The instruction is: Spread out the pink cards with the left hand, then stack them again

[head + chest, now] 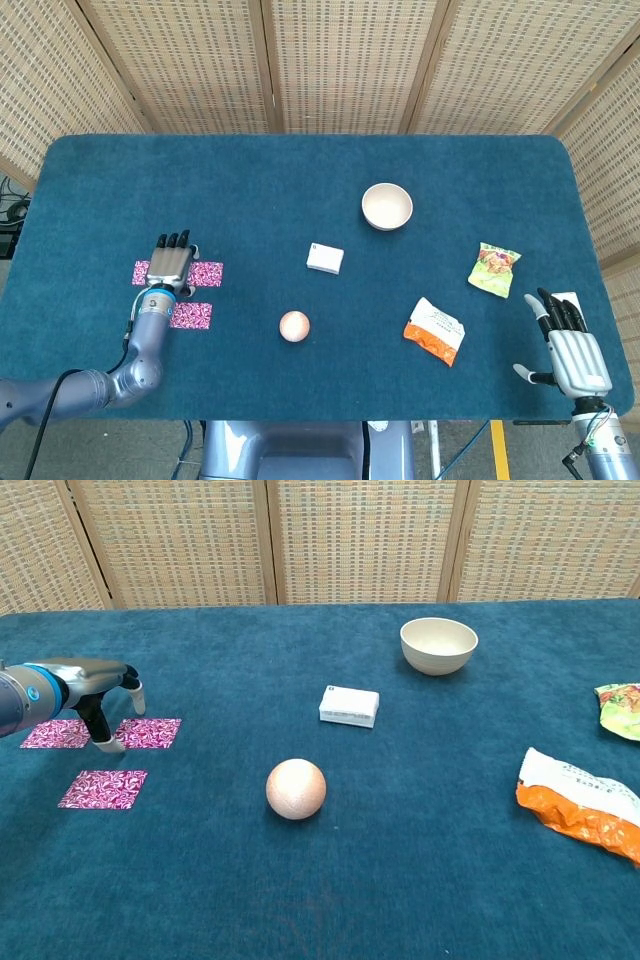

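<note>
At counter's left edge, 3 pink cards (102,788) lie spread flat; left hand (170,262) hovers over the upper 2, fingers apart, holding nothing. Right hand (570,352) released, near a green packet (494,268).

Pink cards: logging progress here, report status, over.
Left hand open, over the patterned pink cards. Three lie spread, unstacked. Right hand open, idle at the table edge. Nothing in the way.
</note>
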Available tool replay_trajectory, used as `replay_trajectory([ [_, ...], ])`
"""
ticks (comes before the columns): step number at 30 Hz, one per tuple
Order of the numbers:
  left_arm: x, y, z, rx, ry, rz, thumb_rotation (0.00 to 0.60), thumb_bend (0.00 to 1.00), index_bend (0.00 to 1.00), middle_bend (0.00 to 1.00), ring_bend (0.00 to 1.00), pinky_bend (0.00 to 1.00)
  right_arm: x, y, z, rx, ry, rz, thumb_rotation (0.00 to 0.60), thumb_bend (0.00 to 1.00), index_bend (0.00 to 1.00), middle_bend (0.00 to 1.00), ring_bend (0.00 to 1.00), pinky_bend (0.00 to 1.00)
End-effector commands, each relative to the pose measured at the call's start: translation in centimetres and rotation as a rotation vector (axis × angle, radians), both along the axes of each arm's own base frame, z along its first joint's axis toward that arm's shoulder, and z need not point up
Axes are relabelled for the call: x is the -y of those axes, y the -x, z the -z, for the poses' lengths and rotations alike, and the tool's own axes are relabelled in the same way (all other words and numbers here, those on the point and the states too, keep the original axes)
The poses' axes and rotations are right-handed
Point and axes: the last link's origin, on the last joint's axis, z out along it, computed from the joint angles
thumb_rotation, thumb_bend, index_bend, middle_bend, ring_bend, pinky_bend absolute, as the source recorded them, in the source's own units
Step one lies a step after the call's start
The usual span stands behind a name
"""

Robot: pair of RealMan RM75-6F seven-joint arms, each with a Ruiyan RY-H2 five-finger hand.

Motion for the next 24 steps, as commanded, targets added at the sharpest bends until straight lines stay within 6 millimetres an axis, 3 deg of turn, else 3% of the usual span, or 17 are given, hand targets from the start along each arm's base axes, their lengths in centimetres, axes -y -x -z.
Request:
replay_trajectory([
  [1, -0.01, -0.01, 0.07, 0.001, 0.0, -0.001, 0.6, 0.26, 0.3, 0.0, 0.0, 0.0, 0.0, 0.0, 0.02, 0.001, 0.0, 0.0, 0.6, 0.1, 0.0, 0.0, 0.0, 0.0],
  [24, -0.12, 0.51, 0.43, -0.026, 0.003, -0.015, 0.6, 0.28, 0.32, 0.0, 0.0, 0.0, -0.06, -0.02, 0.13, -0.002, -0.004, -0.002, 0.6, 0.1, 0.0, 0.0, 0.0, 0.0],
])
